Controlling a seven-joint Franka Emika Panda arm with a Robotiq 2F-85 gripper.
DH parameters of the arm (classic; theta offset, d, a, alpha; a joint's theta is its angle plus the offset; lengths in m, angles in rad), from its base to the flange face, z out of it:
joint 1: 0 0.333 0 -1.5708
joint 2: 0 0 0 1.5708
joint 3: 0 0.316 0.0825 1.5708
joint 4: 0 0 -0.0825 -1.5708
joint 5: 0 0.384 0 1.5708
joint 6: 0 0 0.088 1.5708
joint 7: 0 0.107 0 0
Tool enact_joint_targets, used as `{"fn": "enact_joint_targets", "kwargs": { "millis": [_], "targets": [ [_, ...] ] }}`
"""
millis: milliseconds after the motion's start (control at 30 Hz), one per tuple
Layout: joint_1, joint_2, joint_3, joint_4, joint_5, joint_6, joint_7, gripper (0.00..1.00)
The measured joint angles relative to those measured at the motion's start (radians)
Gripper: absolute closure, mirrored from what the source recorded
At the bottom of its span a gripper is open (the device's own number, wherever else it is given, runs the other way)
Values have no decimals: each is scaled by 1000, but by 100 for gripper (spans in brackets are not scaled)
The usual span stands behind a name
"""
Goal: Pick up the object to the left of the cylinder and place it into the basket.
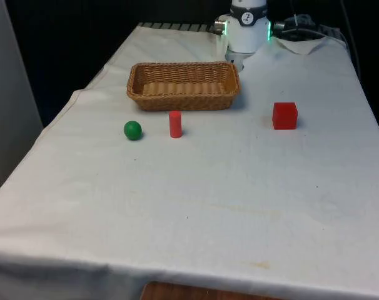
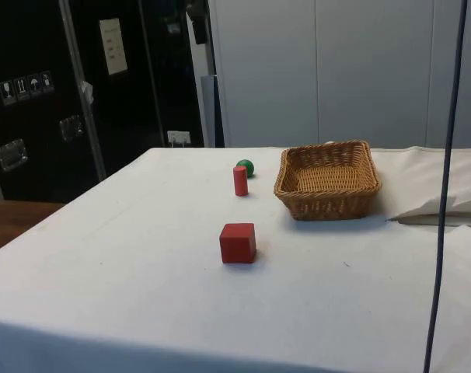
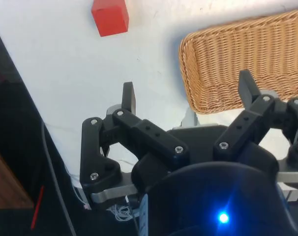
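Note:
A green ball [image 1: 132,130] lies on the white cloth at the front view's left of a small upright red cylinder [image 1: 175,124]; both stand just in front of the wicker basket [image 1: 183,85]. In the side view the ball [image 2: 245,168] sits beyond the cylinder [image 2: 240,180], next to the basket [image 2: 329,180]. My gripper [image 3: 187,96] hangs high over the table's middle, open, with nothing between its fingers [image 3: 128,96]. Below it in the wrist view are the basket's rim [image 3: 188,73] and the red cube [image 3: 109,17].
A red cube [image 1: 284,115] sits at the front view's right of the basket, also seen in the side view as the cube [image 2: 238,242]. The robot's base [image 1: 247,28] stands behind the basket. Crumpled cloth [image 2: 441,206] lies near the base.

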Motion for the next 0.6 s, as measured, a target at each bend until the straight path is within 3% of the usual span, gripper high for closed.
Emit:
{"fn": "enact_joint_targets", "kwargs": {
  "millis": [267,600],
  "targets": [
    [2,11,6,-19,1,27,3,0],
    [5,-15,30,-97,-1,110,31,0]
  ]
}}
